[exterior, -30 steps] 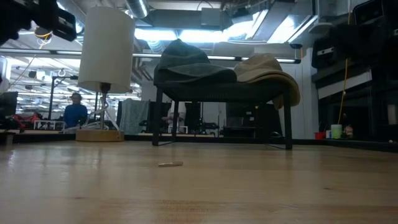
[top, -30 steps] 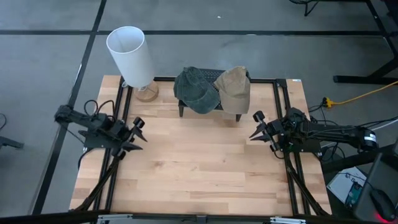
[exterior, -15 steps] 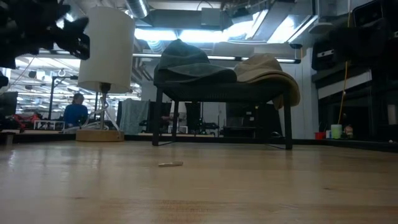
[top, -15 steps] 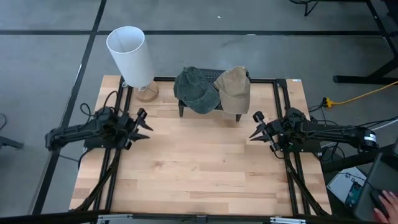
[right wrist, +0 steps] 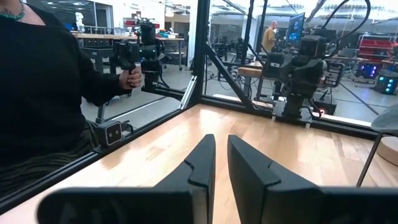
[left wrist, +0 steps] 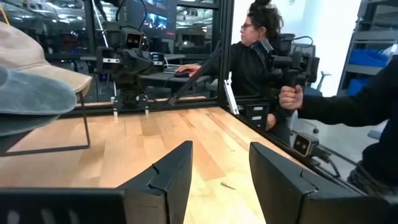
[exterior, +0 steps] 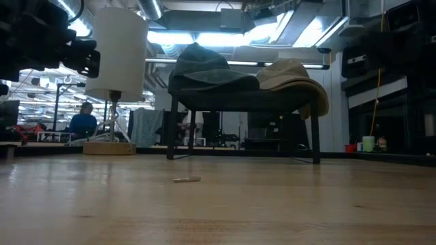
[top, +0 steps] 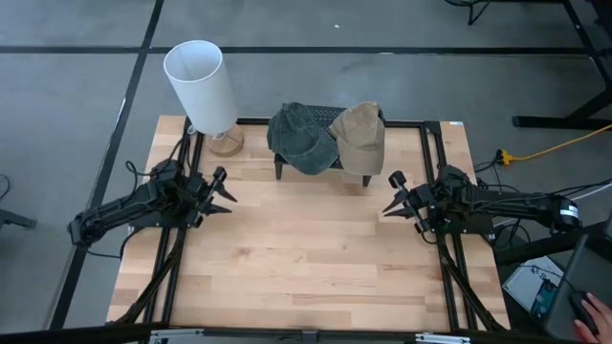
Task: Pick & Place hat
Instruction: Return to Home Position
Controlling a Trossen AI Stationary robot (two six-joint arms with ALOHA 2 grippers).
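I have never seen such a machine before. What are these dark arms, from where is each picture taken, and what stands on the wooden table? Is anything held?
These are two robot arms at a wooden table, each ending in a two-finger gripper. One picture looks down from above, one looks level across the tabletop, and two come from cameras on the wrists. The left gripper and the right gripper hover at the table's sides, both open and empty, the right only narrowly. At the far edge stand a lamp and a small dark shelf carrying a dark cap and a tan cap. The person in the wrist pictures is outside the table's frame.
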